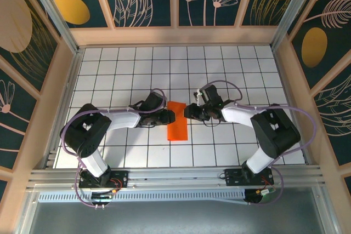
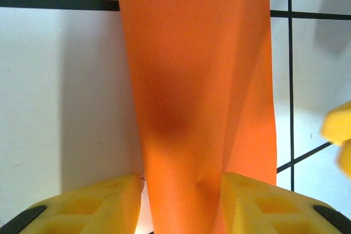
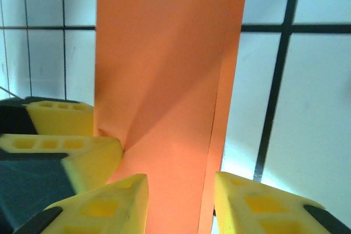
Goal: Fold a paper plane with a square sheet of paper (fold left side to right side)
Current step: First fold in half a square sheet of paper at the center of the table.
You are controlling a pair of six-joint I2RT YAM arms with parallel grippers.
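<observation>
The paper (image 1: 177, 121), a narrow folded orange strip, lies between open left jaws at nine o'clock and open right jaws at three.

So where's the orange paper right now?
In the top view the folded orange paper lies mid-table on the white grid, between the left gripper and the right gripper.

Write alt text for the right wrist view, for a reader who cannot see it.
A folded bright orange paper sheet lies on a white gridded table, its near end between the spread yellow fingers of the right gripper. The left gripper reaches its left edge.
</observation>
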